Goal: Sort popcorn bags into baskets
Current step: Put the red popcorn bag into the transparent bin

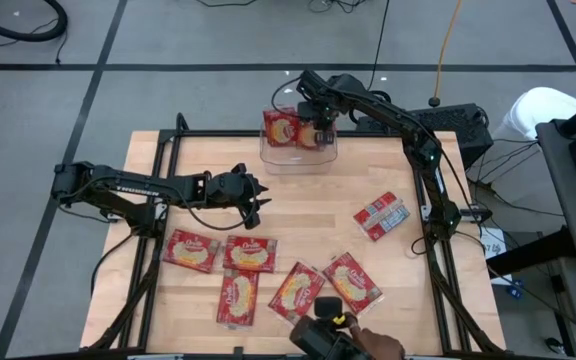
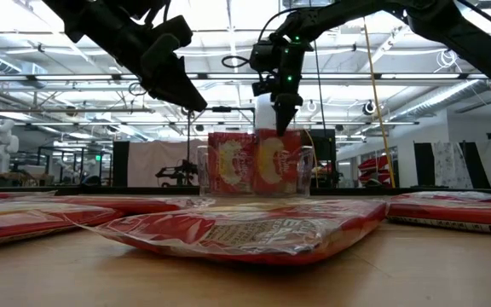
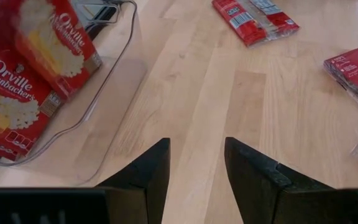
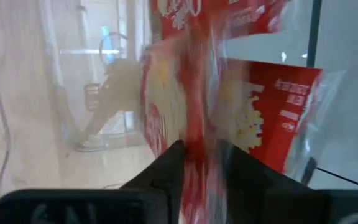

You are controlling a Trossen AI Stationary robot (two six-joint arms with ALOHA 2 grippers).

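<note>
The clear basket [image 1: 298, 152] stands at the table's far edge with two red popcorn bags upright in it [image 2: 228, 162]. My right gripper [image 1: 319, 128] points down over the basket. Its fingers stand apart on either side of the top edge of the right-hand bag [image 2: 273, 162], which is blurred in the right wrist view. My left gripper [image 1: 260, 197] hovers open over the table's left middle with nothing between its fingers [image 3: 196, 168]. Several more bags lie flat near the front edge [image 1: 250, 254]. One [image 1: 382, 216] lies printed back up at the right. My right gripper comes from above, pointing down, with one finger on each side of the top edge [image 4: 197, 118] of the upright bag in the basket. The bag is blurred there, so I cannot tell whether the fingers [image 4: 169, 165] touch it.
A person's hand [image 1: 373, 346] and a dark device [image 1: 320, 338] sit at the table's near edge. A black frame [image 1: 158, 160] borders the table. Bare wood lies between the basket and the row of bags.
</note>
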